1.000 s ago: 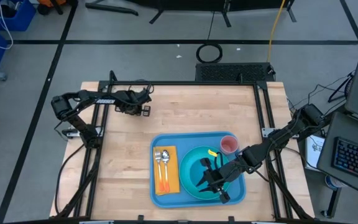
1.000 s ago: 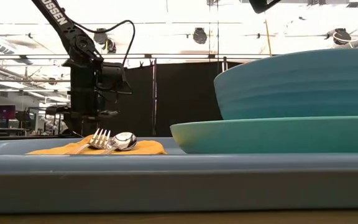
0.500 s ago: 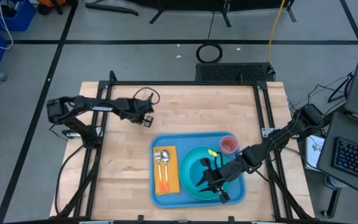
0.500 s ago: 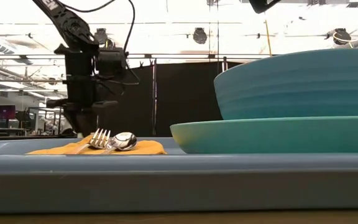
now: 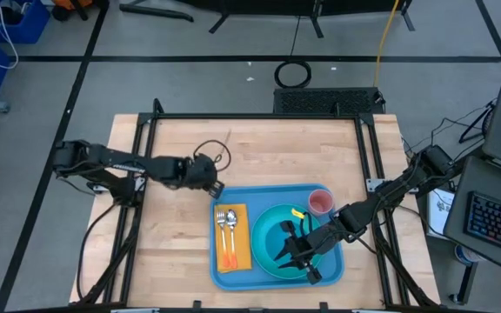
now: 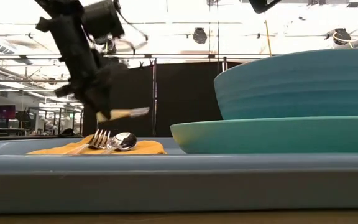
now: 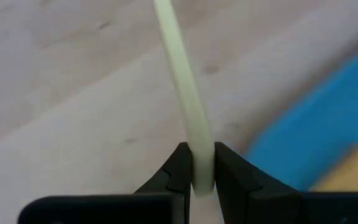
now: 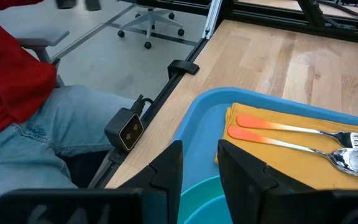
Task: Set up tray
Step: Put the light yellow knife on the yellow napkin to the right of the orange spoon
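Observation:
The blue tray lies at the table's near middle. On it are a yellow-orange napkin with a fork and a spoon, a teal bowl on a teal plate, and a pink cup. My left gripper hangs by the tray's far left corner, shut on a pale, long, flat utensil. My right gripper stands open above the bowl, nothing between its fingers. My left gripper pinches the pale utensil near one end between its two fingers. The fingers come slanting down from the table's left. The utensil sticks out beyond them, about level, lifted clear of table and tray.
A small yellow tag hangs on my right gripper's cable, over the plate's rim. A black frame runs round the wooden table. In the right wrist view a seated person in red top and jeans is past the table's edge. Bare wood lies beyond the tray.
My left gripper has swung from the table's far left toward the near edge and the tray's far left corner, rising and tipping as it went. The pale utensil now shows in its fingers, clear of the table. My right arm has kept still.

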Robot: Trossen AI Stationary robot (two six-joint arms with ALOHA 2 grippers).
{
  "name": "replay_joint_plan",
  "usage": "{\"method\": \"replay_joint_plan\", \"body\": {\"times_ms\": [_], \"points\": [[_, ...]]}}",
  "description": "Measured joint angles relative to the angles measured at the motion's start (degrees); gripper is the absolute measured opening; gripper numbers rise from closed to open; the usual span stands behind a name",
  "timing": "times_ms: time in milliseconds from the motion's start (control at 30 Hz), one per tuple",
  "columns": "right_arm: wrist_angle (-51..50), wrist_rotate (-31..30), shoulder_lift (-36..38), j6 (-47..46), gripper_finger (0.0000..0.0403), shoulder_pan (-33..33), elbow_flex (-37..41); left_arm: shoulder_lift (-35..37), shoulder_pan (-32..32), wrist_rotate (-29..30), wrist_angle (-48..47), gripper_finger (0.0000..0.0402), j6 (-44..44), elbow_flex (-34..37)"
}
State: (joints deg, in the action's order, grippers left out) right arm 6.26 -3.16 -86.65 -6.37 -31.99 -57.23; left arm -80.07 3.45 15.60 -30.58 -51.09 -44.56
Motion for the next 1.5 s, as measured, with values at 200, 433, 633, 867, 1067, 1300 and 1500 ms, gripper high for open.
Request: {"method": "replay_joint_plan", "body": {"times_ms": [200,433,633,867,1067,1300,1500], "points": [[0.0,0.0,0.0,0.0,0.0091,0.0,0.0,0.9,-9.1,3.9,6.1,0.0047,-3.6,-0.1],[0.3,0.0,0.0,-0.4,0.0091,0.0,0.0,0.8,-20.2,14.4,6.3,0.0047,-9.8,0.0],[3.4,0.0,0.0,0.6,0.0091,0.0,0.0,0.8,-30.0,28.9,8.2,0.0047,-14.2,0.0],[9.5,0.3,0.0,7.6,0.0091,0.0,0.0,0.8,-39.9,41.6,20.0,0.0047,-8.1,0.0],[12.6,0.3,0.0,13.3,0.0091,0.5,0.0,0.8,-45.5,42.8,36.3,0.0047,10.5,0.0],[12.7,0.2,0.0,16.6,0.0091,3.0,0.0,0.5,-47.1,30.9,50.1,0.0047,28.4,-0.1],[12.8,0.2,0.0,23.7,0.0091,3.5,0.0,0.5,-47.4,11.1,63.9,0.0047,45.7,-0.1]]}}
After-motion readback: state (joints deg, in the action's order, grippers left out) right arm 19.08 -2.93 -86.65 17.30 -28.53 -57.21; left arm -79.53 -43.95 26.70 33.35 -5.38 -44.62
